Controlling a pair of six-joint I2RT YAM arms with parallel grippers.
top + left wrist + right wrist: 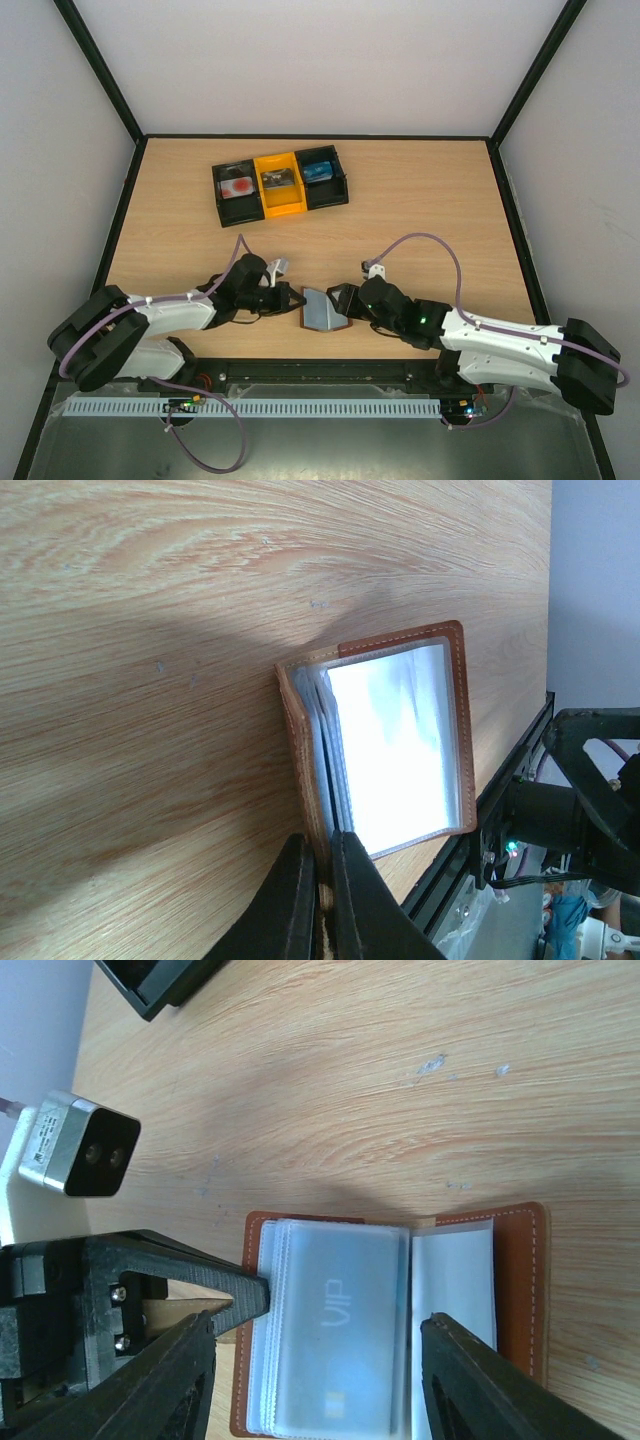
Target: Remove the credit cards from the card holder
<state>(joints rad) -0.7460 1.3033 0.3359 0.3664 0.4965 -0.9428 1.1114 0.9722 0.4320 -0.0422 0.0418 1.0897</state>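
Note:
The card holder [322,312] lies open on the table between my two arms, brown leather outside with clear sleeves inside [400,730]. My left gripper [326,900] is shut on the edge of its left cover, and also shows in the overhead view [295,298]. A pale blue-grey credit card [340,1330] marked VIP sits inside the top sleeve of the holder [520,1260]. My right gripper [318,1340] is open, one finger on each side of the sleeve stack, just above it. From overhead it [346,298] sits at the holder's right edge.
A black-and-yellow three-bin tray [283,210] stands at the back of the table, with a flat item in each bin; its corner [160,980] shows in the right wrist view. The left arm's wrist camera [80,1155] is close by. The table's near edge rail [500,810] runs beside the holder.

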